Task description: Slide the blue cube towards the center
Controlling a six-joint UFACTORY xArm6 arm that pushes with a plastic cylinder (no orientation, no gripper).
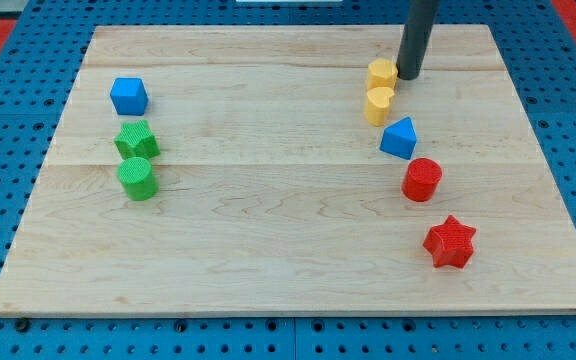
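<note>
The blue cube (pixel 128 96) sits on the wooden board (pixel 268 200) near the view's upper left. My tip (pixel 409 75) is far off at the view's upper right, just right of a yellow block (pixel 382 73) and touching or nearly touching it. The rod comes down from the view's top edge. Most of the width of the board lies between my tip and the blue cube.
A green star block (pixel 136 139) and a green cylinder (pixel 136 178) lie just below the blue cube. A second yellow block (pixel 379 104), a blue triangular block (pixel 400 138), a red cylinder (pixel 422 179) and a red star block (pixel 450 241) run down the view's right.
</note>
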